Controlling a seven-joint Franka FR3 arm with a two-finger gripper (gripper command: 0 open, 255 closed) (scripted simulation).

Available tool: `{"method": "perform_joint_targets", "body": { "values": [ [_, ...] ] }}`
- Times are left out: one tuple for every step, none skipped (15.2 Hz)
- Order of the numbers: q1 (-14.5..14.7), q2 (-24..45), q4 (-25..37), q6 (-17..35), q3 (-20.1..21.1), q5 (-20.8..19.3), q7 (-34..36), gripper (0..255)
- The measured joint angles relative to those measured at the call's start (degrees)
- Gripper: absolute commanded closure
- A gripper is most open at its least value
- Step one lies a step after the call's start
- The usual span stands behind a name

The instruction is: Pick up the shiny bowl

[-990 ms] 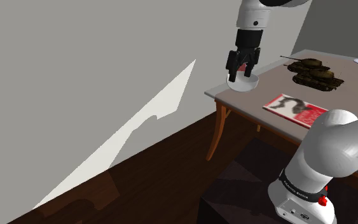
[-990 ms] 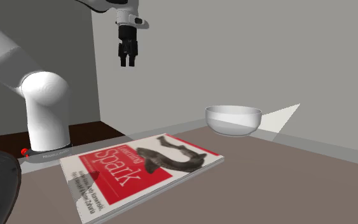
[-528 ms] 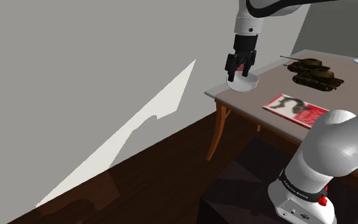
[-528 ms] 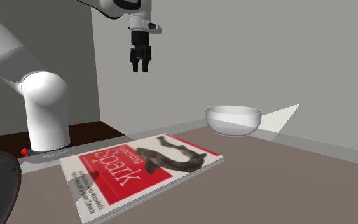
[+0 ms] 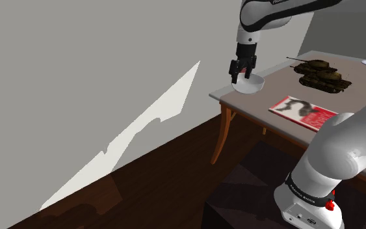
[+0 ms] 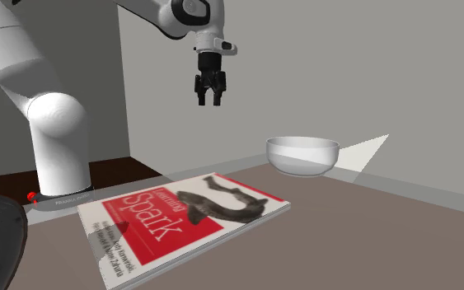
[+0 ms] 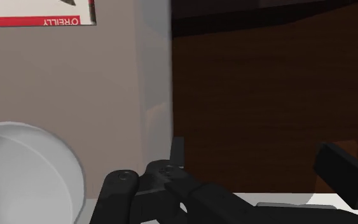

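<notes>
The pick-up has hardly begun. Nothing is held: the gripper [image 6: 208, 100] hangs in the air with its two black fingers spread apart and empty, well above the table [image 6: 370, 239]. The bowl [image 6: 302, 155] has not been touched. In the second exterior view it sits at about four o'clock from the gripper and well apart from it. In the shoulder view the gripper hovers just over it, the bowl showing at roughly five o'clock of the fingertips. The wrist view shows the alignment is not there yet. The bowl lies off to one side of the fingers rather than between them, and the space ahead of the fingers is mostly the table's edge and the dark brown floor [image 7: 266, 95] beyond it.

What remains, as I judge it, is nearly the whole job: bring the fingers across so one goes inside the rim and one outside, lower them, close on the wall, then lift.

The bowl is pale — whitish grey, with a smooth glossy skin that takes soft highlights along its rounded side. It stands upright, mouth up, and looks empty. It sits near the corner of the table, close to the edge and clear of everything else. The red-and-white book [image 6: 185, 214] lies at about eight o'clock from it in the second exterior view, and the two toy tanks [image 5: 321, 73] stand at about three o'clock in the shoulder view, neither touching it.
</notes>
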Motion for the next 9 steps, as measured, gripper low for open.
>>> {"method": "perform_joint_targets", "body": {
  "values": [
    [-0.32, 1.39, 0.75, 0.71, -0.82, -0.34, -1.00, 0],
    [-0.57, 2.97, 1.46, 1.67, -1.59, -0.56, -1.90, 0],
    [-0.74, 4.91, 2.86, 2.32, -2.31, -0.63, -2.80, 0],
    [-1.09, 6.76, 3.48, 3.61, -3.28, -0.78, -4.01, 0],
    [-1.31, 8.19, 4.48, 4.11, -3.91, -0.85, -4.85, 0],
    [-1.50, 10.08, 5.66, 4.93, -4.60, -0.76, -5.77, 0],
    [-1.64, 12.15, 7.21, 5.55, -5.22, -0.52, -6.65, 0],
    [-1.94, 13.93, 8.34, 6.28, -5.94, -0.40, -7.72, 0],
    [-2.21, 15.70, 9.61, 6.85, -6.57, -0.17, -8.70, 0]
  ]
}}
